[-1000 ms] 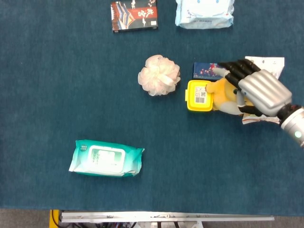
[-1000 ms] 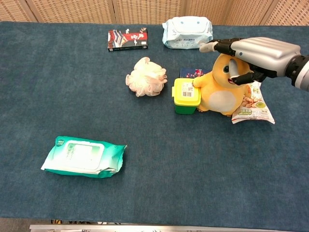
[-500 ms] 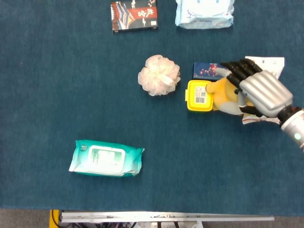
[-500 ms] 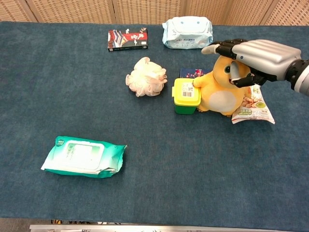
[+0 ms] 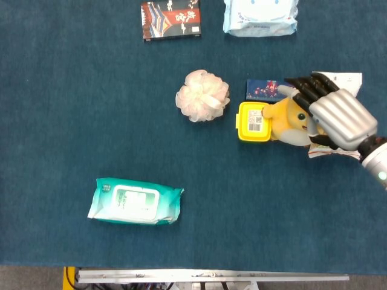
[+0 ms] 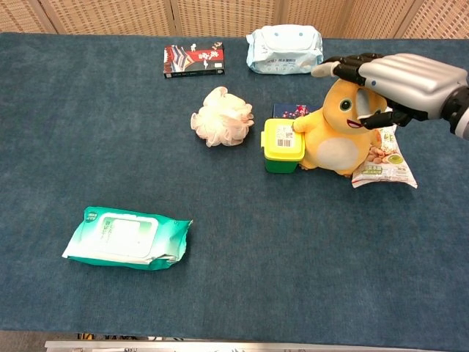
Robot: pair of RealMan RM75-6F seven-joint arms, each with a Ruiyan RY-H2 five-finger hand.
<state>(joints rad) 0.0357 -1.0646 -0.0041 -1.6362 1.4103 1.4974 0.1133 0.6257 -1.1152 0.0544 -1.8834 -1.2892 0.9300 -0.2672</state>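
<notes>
At the right of the bench (image 6: 88,132), the right robot hand (image 6: 399,79) hovers over the yellow plush toy (image 6: 338,132), fingers spread and holding nothing. The toy stands upright, touching a yellow-lidded tub (image 6: 283,147) and a snack packet (image 6: 381,158). Judged soft, light and compressible; grasp round the head or body.

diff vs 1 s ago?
The right hand drifted toward the robot's right and slightly up over the yellow plush toy, uncovering its face; fingers apart, holding nothing. The toy, yellow-lidded box, snack packet, bath puff and green wipes pack stayed put.
</notes>
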